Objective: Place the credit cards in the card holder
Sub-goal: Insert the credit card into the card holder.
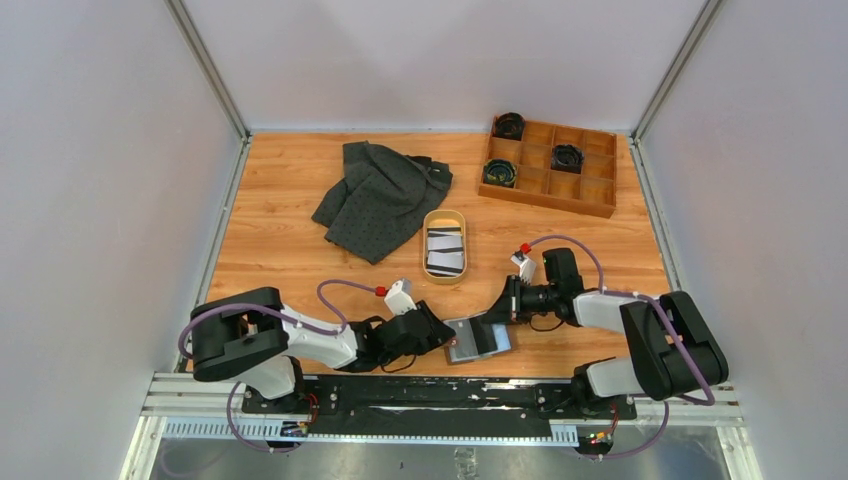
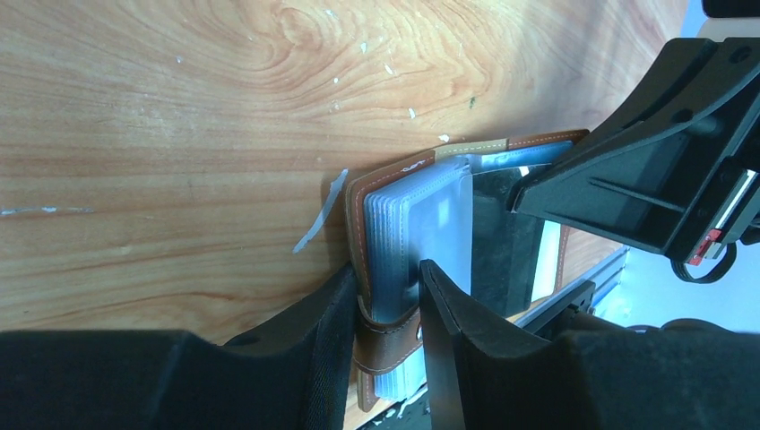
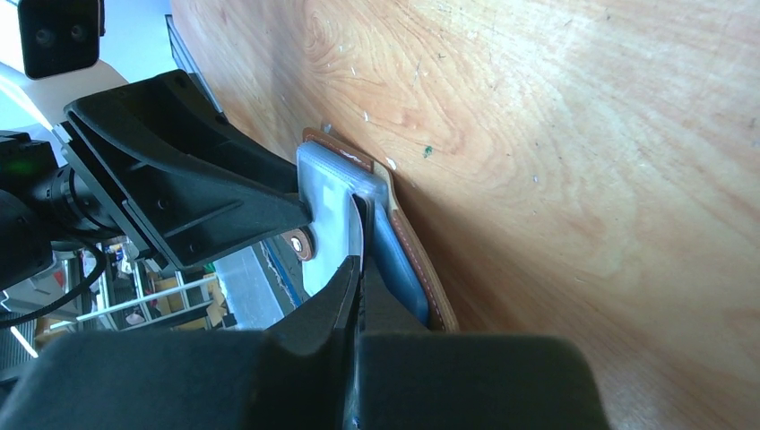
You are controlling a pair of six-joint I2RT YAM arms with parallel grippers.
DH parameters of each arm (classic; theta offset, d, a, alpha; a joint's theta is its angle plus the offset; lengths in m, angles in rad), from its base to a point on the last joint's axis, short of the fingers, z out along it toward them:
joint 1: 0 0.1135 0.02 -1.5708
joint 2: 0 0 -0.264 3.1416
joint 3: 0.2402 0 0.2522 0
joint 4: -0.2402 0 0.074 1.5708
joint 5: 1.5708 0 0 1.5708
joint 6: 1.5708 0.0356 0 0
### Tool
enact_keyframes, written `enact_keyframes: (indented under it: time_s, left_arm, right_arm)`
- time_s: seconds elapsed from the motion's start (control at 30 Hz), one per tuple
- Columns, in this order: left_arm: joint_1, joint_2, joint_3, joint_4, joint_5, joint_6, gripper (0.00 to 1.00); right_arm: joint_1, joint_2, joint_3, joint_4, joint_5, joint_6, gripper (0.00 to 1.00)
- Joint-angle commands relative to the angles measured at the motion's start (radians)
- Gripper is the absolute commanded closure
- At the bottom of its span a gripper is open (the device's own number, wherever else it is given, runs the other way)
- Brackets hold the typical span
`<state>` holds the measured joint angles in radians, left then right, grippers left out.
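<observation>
Opening the brown leather folding card holder (image 1: 478,338) for loading looks like the step in hand. It lies spread at the near edge of the wooden bench (image 1: 290,200), clear sleeves fanned. The right fingers (image 3: 336,300) are closed, pinching one sleeve. The left fingers (image 2: 444,322) straddle the cover, part-open, grip uncertain. Next: fetching the striped black-and-white credit cards (image 1: 445,250) from the oval tan tray (image 1: 424,245).

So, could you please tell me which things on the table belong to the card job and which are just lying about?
For the job: card holder; credit cards; oval tray holding them.
Lying about: dark cloth; wooden compartment box; black round items inside it.
</observation>
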<state>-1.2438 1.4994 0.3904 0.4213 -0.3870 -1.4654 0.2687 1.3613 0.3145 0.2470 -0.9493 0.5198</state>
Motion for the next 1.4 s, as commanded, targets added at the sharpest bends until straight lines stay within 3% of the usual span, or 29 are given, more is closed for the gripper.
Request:
enact_keyframes:
  time_s: [0.0,0.4,0.63,0.9,1.1,1.2,1.37]
  left_arm:
    - [0.021,0.066,-0.024,-0.179,-0.016,0.059,0.64]
    - [0.036,0.094,0.018,-0.177,0.009,0.115,0.63]
    - [0.047,0.061,0.025,-0.177,0.008,0.148,0.57]
    - [0.05,-0.052,-0.018,-0.178,0.012,0.23,0.35]
    - [0.05,-0.202,-0.064,-0.18,0.031,0.349,0.18]
    - [0.05,-0.283,-0.089,-0.181,0.045,0.385,0.01]
    - [0.033,-0.335,-0.086,-0.199,0.077,0.4,0.0]
  right_arm:
    - [0.025,0.03,-0.015,-0.052,0.022,-0.01,1.0]
    - [0.056,0.07,-0.021,0.114,0.051,0.073,1.0]
    - [0.074,0.128,0.008,0.155,0.048,0.086,1.0]
    - [0.078,0.088,0.032,0.114,0.049,0.04,1.0]
    - [0.089,0.094,0.061,0.072,0.039,0.002,0.77]
    - [0.107,0.109,0.085,0.04,0.034,-0.022,0.71]
    - [0.129,0.104,0.104,0.013,0.036,-0.044,0.67]
